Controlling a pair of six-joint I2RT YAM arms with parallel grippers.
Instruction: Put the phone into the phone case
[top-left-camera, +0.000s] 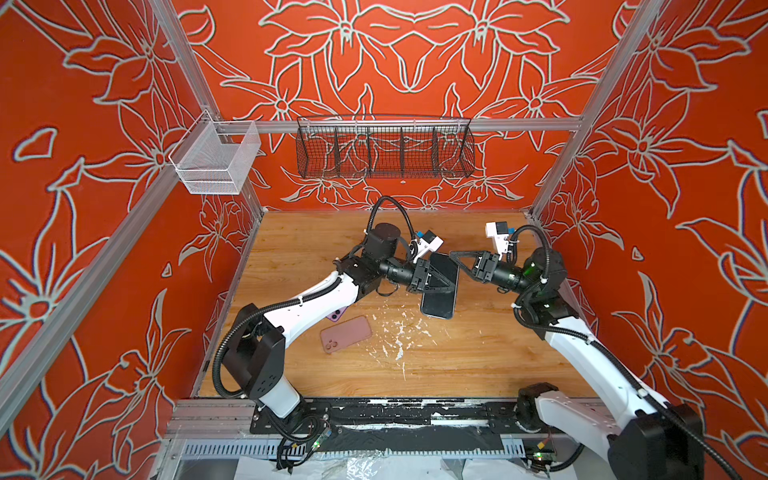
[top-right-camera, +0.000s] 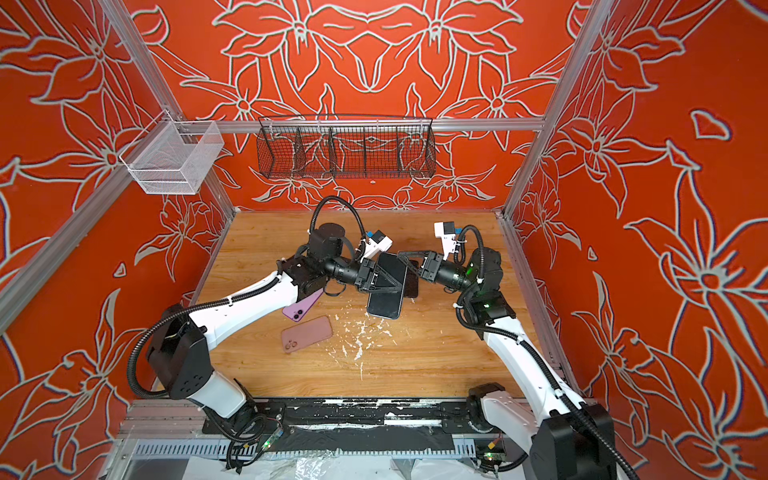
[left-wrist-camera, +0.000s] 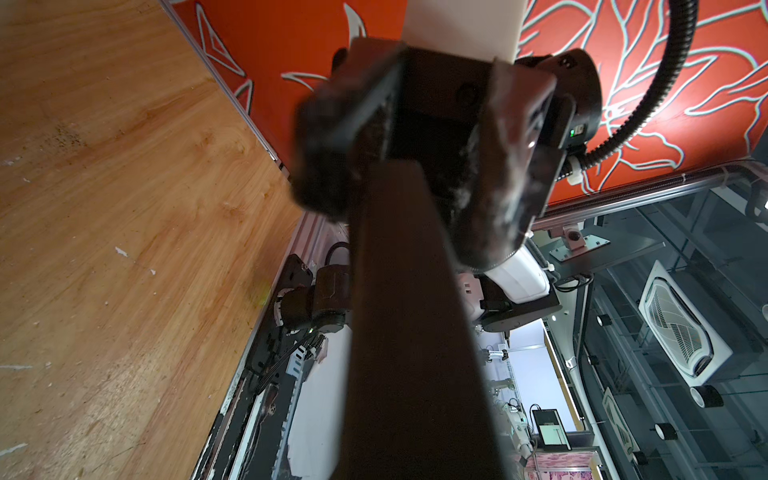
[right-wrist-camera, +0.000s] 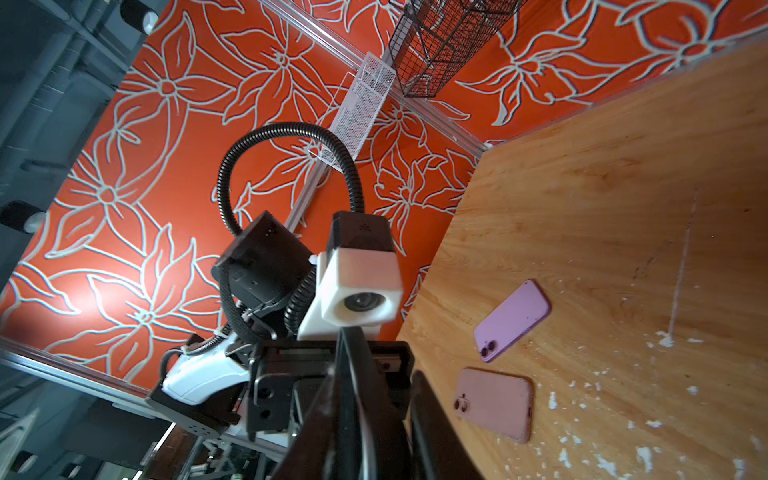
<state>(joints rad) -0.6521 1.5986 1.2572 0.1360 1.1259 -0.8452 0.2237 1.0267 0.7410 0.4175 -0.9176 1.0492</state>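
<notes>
Half done at most, by the look of it. Trust the left claw, clenched on the black phone, raised off the desk just right of mid-frame in both top views. Cannot tell whether the right claw, partly open and closing, is touching the phone's upper right corner or just beside it. Cannot name the dark brown strip past the phone's right edge in a top view either: phone case or shadow, too dim to say. Judging from that: steady the phone by its middle, square case and phone to each other, seat one corner first, then press along the edges. Avoid twisting or squeezing across the screen, so as not to lose the grip.

Mind the clutter on the wood. Watch for white flecks strewn just below the held phone in the frame, loose enough to get trapped between phone and case. Steer clear of the pink phone-shaped piece, flat at lower centre-left with camera holes up, and of the lilac phone just beyond it, half tucked under the left forearm. Ignore, farther back, the white mesh basket at upper left and the black wire basket along the back wall, both well apart from the work.
</notes>
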